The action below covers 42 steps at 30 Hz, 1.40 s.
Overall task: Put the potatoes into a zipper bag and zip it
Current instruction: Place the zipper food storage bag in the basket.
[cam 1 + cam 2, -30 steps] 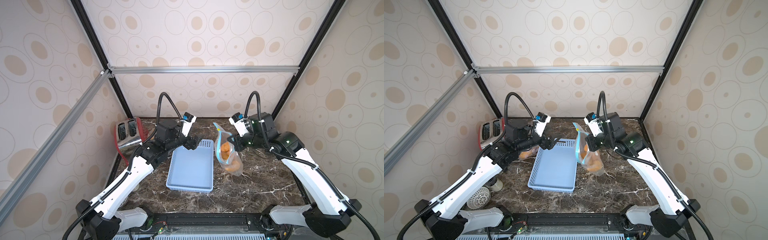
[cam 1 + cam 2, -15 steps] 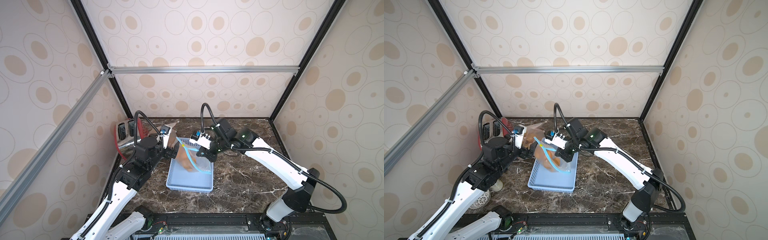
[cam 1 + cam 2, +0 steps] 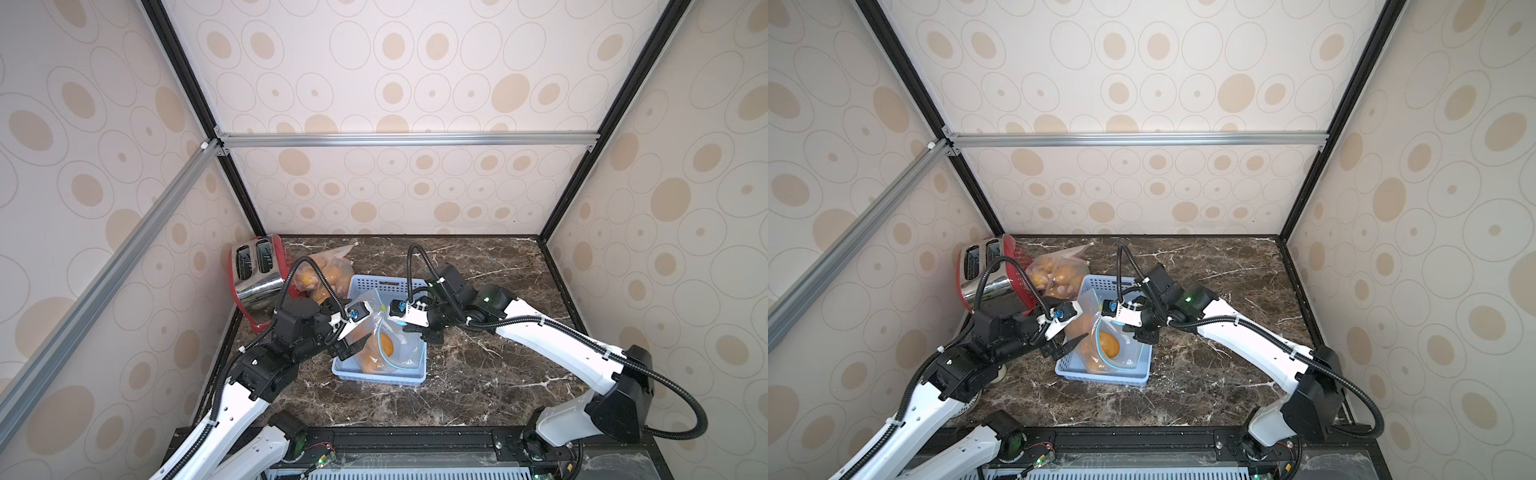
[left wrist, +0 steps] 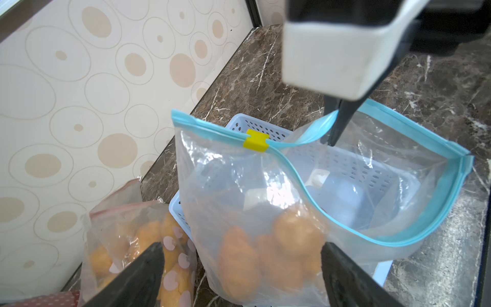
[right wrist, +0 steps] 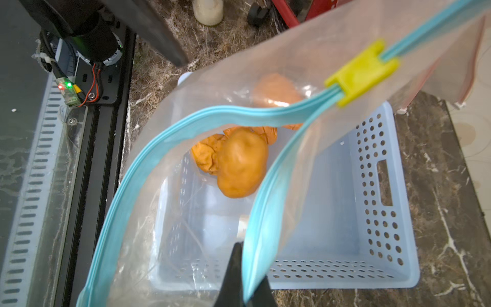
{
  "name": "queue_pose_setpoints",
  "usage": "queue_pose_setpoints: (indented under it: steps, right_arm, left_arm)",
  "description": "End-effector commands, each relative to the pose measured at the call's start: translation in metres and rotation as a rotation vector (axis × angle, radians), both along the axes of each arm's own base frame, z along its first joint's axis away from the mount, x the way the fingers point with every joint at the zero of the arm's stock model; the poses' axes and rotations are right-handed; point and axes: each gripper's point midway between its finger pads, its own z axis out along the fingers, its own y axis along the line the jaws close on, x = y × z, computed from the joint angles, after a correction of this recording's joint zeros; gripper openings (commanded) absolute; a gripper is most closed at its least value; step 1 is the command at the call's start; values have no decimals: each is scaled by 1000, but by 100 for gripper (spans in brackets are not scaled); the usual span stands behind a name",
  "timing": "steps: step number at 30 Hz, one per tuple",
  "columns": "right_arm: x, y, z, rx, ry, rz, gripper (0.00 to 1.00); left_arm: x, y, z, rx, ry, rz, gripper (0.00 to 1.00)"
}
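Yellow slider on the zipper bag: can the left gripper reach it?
Probably yes: left gripper stands open beside the zipper bag, nothing between it and the yellow slider; right gripper pinches the rim.

Beige oval-patterned walls [image 3: 395,62]; dark marble tabletop [image 3: 478,395]; aluminium rail [image 3: 407,139]; black corner posts [image 3: 189,75].

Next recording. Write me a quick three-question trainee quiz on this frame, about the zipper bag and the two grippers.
1. True or false: the zipper bag is zipped fully shut.
2. The right gripper is shut on: A) a potato; B) the bag's blue rim; C) the basket wall.
3. Fill in: the left gripper has its fingers standing ____ (open or shut).
Key: 1 false, the mouth gapes beyond the yellow slider. 2 B. 3 open.
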Motion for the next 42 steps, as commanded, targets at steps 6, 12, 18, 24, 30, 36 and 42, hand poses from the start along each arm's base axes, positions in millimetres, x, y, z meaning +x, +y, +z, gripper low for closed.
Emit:
queue_pose_setpoints:
  steps: [6, 12, 18, 24, 30, 36, 42]
  right_arm:
    - [-20, 13, 34, 161, -163, 230, 0]
    - [-29, 9, 32, 159, -172, 282, 0]
    - [-31, 7, 31, 161, -180, 278, 0]
    - [-32, 7, 31, 163, -171, 284, 0]
    - [-32, 7, 33, 163, -168, 284, 0]
    - [-29, 5, 34, 157, -171, 271, 0]
    - [-26, 5, 32, 150, -155, 261, 0]
  left_arm:
    - [3, -9, 66, 123, -236, -145, 97]
    - [-3, -29, 46, 141, -143, -284, 93]
    - [-23, -34, 27, 85, -69, -346, 80]
    - [-38, -36, 21, 56, -62, -398, 65]
    - [-39, -37, 22, 42, -52, -396, 32]
    - [-42, -29, 25, 35, -51, -349, 30]
    - [-46, -26, 28, 22, -33, -329, 29]
